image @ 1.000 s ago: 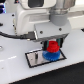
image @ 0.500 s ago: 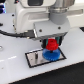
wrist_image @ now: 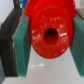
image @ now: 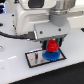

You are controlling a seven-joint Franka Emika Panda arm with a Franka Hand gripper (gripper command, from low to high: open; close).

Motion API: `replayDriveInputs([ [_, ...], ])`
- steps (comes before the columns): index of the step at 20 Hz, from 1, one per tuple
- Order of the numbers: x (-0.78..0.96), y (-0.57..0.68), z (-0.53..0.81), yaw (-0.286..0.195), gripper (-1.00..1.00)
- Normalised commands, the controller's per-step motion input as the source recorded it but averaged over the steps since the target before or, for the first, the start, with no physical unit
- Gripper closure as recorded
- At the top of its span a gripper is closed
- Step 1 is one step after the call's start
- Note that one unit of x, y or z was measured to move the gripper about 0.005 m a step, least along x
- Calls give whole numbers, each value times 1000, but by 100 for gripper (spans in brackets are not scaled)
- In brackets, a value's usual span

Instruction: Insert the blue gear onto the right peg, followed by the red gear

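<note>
In the exterior view the red gear [image: 52, 46] sits just above the wider blue gear [image: 51, 54], which lies on the grey base plate [image: 35, 59]. My gripper [image: 52, 44] comes down from above and is shut on the red gear. In the wrist view the red gear [wrist_image: 50, 33] fills the middle, its dark centre hole facing the camera, clamped between the two teal finger pads [wrist_image: 22, 47]. The right peg is mostly hidden by the gears.
The base plate is a dark-edged grey rectangle lying on a white table [image: 20, 75]. The white arm body [image: 30, 20] and a black cable [image: 10, 35] occupy the exterior view's upper left.
The gripper with the red gear has stayed over the blue gear, at most lowering slightly; no clear shift otherwise.
</note>
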Motion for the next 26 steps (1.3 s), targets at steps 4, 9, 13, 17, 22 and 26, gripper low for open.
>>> replayDriveInputs([
  [4, 496, 0, 374, 0, 100],
  [9, 299, 7, 88, 0, 100],
  [13, 234, -50, -115, 0, 100],
  [17, 204, -45, -231, 0, 100],
  [22, 185, 6, -192, 0, 100],
  [26, 175, 4, -100, 0, -100],
])
